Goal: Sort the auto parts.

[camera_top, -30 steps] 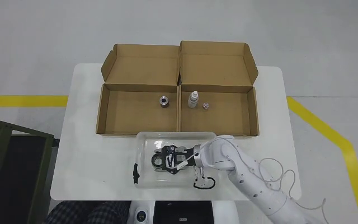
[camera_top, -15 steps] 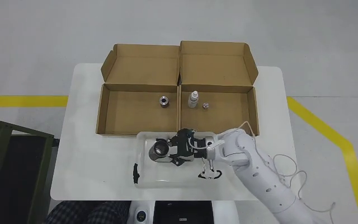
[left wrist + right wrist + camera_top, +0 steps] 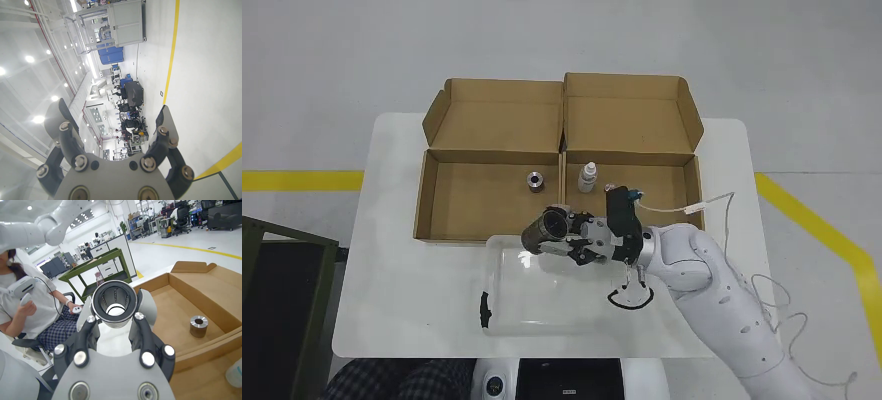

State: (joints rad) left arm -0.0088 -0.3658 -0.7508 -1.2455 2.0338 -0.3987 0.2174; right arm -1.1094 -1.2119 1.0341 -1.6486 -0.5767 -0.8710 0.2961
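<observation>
**Bearing sleeve (image 3: 545,228) lifted out of the tray (image 3: 494,262)**

Top view: the right gripper (image 3: 560,234) has the bearing sleeve pinched between its fingers, above the tray's 12 o'clock rim and just short of the near wall of the left box (image 3: 457,205). A second ago this gripper was down inside the tray; half a second ago it was raised over the tray's middle with the sleeve already gripped. So the pick looks done, and the carry toward 12 o'clock is under way. A metal bushing (image 3: 533,181) stands in the left box toward its 3 o'clock side; a white bottle (image 3: 587,177) and a small metal piece (image 3: 609,188) stand in the right box (image 3: 662,205) toward its 9 o'clock side; none of these has shifted. A black strip (image 3: 483,308) lies at the tray's 8 o'clock edge.

Left wrist view: the left gripper (image 3: 113,106) is spread wide with nothing between its fingers; it points out at the room, away from the table.

Right wrist view: the sleeve shows end-on and hollow, a finger pressed against each side. To the right of it lies the left box's floor with the bushing upright. The left box is probably the destination, since the bushing there is a similar part. The sleeve must clear the near wall and come down apart from the bushing; being round, it may roll if released on its side.
</observation>
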